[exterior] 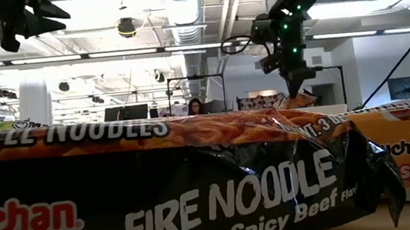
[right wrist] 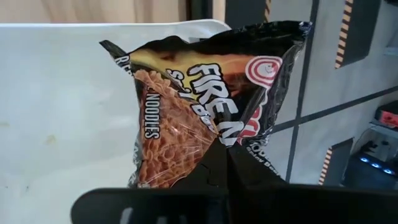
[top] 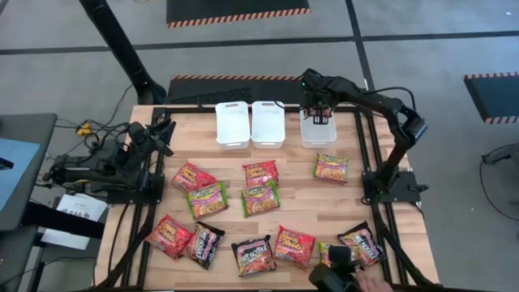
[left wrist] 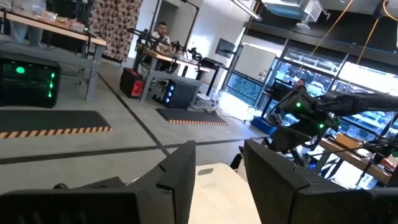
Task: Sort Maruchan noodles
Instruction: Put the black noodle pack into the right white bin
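One black packet (right wrist: 205, 106) is pinched by the middle of one side in the right tool (right wrist: 227, 163), hanging over the bin (right wrist: 62, 112) below, so it could easily be dropped onto the rim.

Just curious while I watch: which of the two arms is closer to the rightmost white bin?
The right. The right gripper hangs directly over that white bin, holding a black noodle packet. The left gripper waits just inside the table's far-left edge.

dark fingers (left wrist: 177, 180) over white bin (left wrist: 214, 186)
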You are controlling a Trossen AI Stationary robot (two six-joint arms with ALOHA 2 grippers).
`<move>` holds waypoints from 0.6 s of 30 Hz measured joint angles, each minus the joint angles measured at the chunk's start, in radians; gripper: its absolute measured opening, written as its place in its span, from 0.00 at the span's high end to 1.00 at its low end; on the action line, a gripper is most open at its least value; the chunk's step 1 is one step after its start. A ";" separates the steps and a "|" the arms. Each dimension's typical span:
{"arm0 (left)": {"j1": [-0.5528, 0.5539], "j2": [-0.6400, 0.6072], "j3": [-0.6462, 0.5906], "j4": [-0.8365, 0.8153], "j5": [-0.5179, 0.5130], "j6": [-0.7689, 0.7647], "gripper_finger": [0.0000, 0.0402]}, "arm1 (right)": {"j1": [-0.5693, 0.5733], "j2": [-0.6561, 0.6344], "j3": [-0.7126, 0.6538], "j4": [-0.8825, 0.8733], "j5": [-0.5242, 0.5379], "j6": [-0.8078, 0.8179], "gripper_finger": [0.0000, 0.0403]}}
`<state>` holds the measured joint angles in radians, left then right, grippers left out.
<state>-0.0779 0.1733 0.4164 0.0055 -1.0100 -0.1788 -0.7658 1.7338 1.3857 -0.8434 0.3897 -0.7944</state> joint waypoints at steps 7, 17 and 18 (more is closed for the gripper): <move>0.000 0.000 0.000 0.000 0.000 -0.001 0.69 | 0.006 0.008 0.000 0.019 0.003 0.000 0.97; 0.000 0.000 0.000 0.000 0.000 -0.001 0.69 | -0.004 0.008 0.000 0.027 0.002 0.008 0.85; 0.000 0.000 0.000 0.000 0.000 -0.001 0.69 | -0.007 0.008 0.000 0.027 0.002 0.008 0.84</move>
<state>-0.0778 0.1730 0.4164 0.0055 -1.0096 -0.1799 -0.7731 1.7420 1.3857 -0.8165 0.3920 -0.7864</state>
